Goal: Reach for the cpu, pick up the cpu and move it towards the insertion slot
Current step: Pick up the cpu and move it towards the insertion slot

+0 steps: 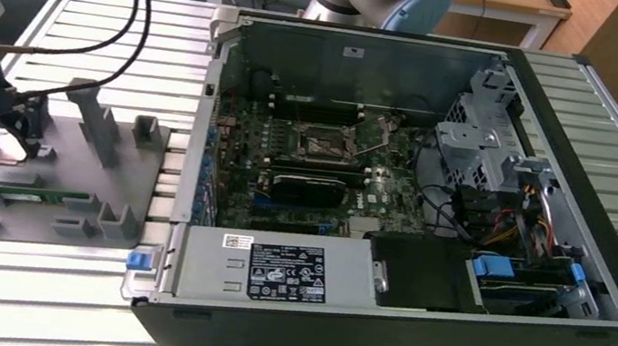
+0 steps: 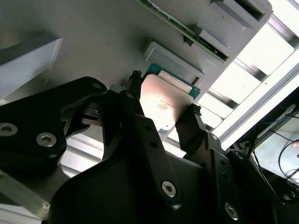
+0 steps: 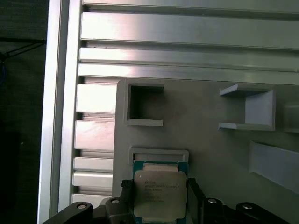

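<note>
The cpu (image 3: 160,196) is a flat silvery square chip on a green base. It lies on the grey fixture plate (image 1: 125,173), just below a small raised ledge (image 3: 159,154). My gripper (image 3: 159,184) straddles it, with one black finger pressed against each side edge. In the second wrist view the cpu (image 2: 163,102) fills the gap between the fingertips (image 2: 135,79) of my gripper (image 2: 164,93). In the exterior view my gripper (image 1: 16,149) sits low over the plate at the exterior view's left. The insertion slot (image 1: 319,145) lies inside the open computer case, far to the exterior view's right of my gripper.
A long green memory stick (image 1: 30,196) lies in a holder on the same plate, beside upright grey posts (image 1: 97,118). The black case (image 1: 408,335) has tall walls, a black cooler block (image 1: 306,189), cables and drive cages (image 1: 478,148). The slatted metal table (image 1: 98,31) surrounds everything.
</note>
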Motion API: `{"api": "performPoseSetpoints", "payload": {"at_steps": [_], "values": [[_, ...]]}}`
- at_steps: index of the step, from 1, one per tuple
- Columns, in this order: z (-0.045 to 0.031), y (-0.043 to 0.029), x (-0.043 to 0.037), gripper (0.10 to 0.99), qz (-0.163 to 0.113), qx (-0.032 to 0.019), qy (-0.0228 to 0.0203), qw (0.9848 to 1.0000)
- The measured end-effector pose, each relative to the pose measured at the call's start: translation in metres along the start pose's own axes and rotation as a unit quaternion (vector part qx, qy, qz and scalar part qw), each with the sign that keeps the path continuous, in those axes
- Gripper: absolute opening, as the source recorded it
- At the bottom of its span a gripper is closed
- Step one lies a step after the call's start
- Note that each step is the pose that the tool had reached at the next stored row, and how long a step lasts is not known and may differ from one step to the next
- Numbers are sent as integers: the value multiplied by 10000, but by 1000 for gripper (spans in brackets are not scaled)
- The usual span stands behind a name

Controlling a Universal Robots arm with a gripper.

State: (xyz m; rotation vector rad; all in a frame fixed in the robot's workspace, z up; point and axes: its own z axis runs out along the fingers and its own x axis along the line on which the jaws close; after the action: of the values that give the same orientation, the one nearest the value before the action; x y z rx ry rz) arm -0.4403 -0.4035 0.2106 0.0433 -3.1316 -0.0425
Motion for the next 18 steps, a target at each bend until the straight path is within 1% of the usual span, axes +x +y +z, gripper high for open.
{"api": "performPoseSetpoints", "payload": {"at_steps": [9, 18], "values": [[-78, 2, 0, 545, 0, 0, 0, 10000], [-122, 4, 1, 545, 0, 0, -1, 10000]]}}
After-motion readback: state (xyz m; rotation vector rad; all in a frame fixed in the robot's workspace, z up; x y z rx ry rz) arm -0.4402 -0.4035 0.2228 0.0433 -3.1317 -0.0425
